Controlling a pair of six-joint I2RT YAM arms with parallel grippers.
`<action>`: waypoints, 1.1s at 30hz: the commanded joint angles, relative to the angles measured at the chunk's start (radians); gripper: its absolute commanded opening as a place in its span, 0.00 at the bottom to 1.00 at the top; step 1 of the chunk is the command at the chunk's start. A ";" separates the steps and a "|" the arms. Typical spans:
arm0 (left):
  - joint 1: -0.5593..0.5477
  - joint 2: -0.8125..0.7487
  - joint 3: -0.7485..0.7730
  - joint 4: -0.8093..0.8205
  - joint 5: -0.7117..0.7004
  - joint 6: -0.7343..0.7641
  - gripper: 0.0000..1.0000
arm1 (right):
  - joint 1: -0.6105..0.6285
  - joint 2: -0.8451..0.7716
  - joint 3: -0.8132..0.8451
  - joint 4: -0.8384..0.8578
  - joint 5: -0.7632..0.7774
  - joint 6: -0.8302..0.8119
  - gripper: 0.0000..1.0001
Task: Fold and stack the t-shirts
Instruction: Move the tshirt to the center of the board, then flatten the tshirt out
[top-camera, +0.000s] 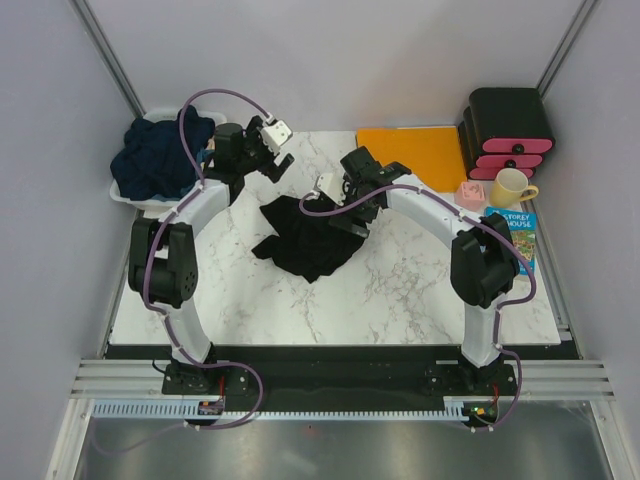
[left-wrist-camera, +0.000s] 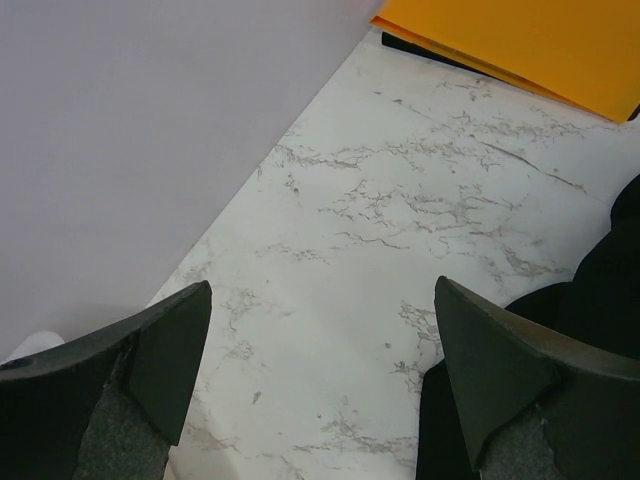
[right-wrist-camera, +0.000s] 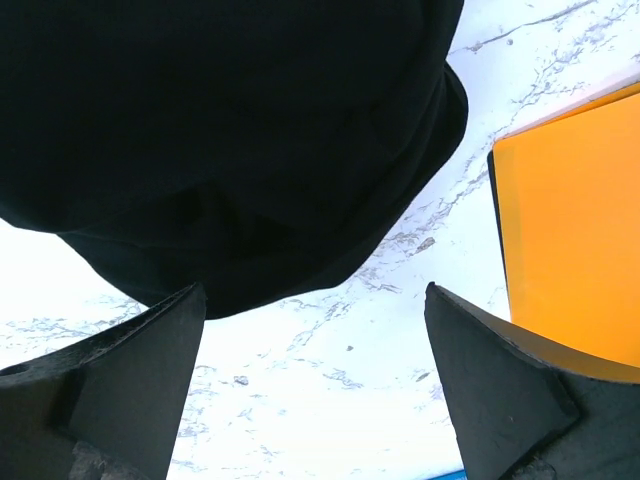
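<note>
A plain black t-shirt (top-camera: 305, 238) lies crumpled on the marble table near its middle. Dark navy t-shirts (top-camera: 155, 155) are heaped in a white basket (top-camera: 125, 195) at the back left. My left gripper (top-camera: 282, 158) is open and empty, above bare marble just left of and behind the black shirt. In the left wrist view (left-wrist-camera: 322, 290) the shirt's edge (left-wrist-camera: 600, 290) shows at the right. My right gripper (top-camera: 350, 213) is open and empty over the shirt's right side. In the right wrist view (right-wrist-camera: 312, 295) the black shirt (right-wrist-camera: 220, 130) fills the top, just beyond the fingertips.
A flat orange sheet (top-camera: 412, 155) lies at the back right, and also shows in the left wrist view (left-wrist-camera: 530, 40) and the right wrist view (right-wrist-camera: 570, 250). Right of it are black and pink drawers (top-camera: 508, 130), a yellow mug (top-camera: 512, 187), a pink object (top-camera: 470, 195) and a book (top-camera: 512, 235).
</note>
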 joint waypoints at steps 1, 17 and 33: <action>-0.006 -0.035 -0.026 0.060 -0.033 -0.042 1.00 | 0.000 -0.015 0.032 0.000 -0.048 0.016 0.98; -0.006 -0.139 -0.103 -0.028 -0.152 -0.114 0.99 | 0.001 0.094 0.048 0.025 -0.128 -0.035 0.60; -0.006 -0.170 -0.134 -0.005 -0.214 -0.120 1.00 | -0.092 -0.104 0.026 0.515 0.445 -0.286 0.00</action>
